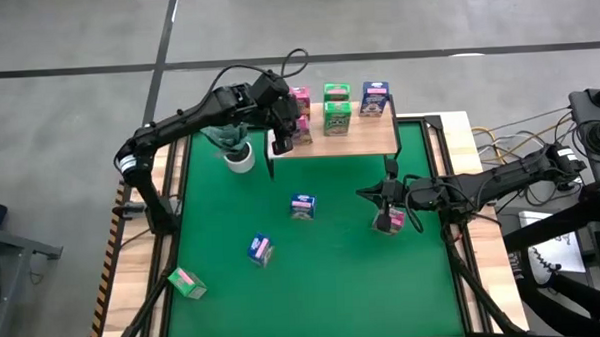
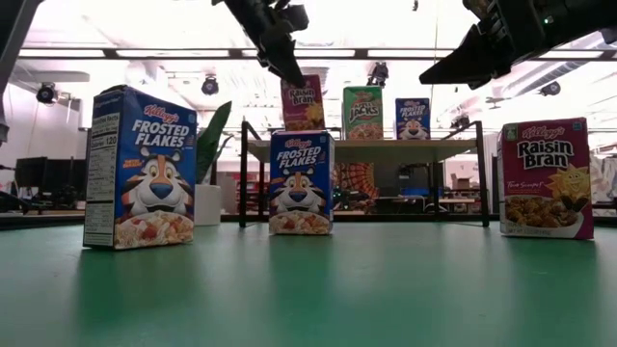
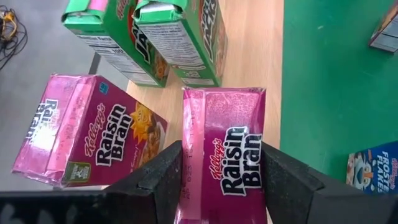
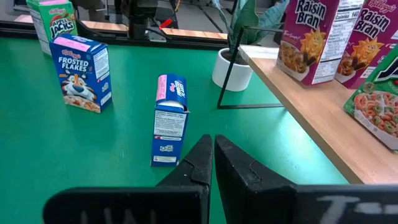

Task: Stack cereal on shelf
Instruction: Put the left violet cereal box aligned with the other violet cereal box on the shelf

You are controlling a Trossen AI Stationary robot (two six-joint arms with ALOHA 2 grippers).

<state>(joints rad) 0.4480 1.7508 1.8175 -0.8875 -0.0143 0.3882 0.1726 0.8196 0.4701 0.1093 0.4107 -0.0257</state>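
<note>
My left gripper (image 3: 221,180) is opening around a pink Raisin Bran box (image 3: 225,149), at its narrow sides, on the shelf (image 3: 261,50); light, crushable cardboard, I'd judge. Right gripper (image 4: 213,165) is closed, empty.

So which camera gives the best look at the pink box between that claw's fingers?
The left wrist view: the Raisin Bran box fills the picture, standing on the shelf between the left claw's opening fingers. The high view shows it small. The low view shows its front far off. The right wrist view shows it partly.
</note>
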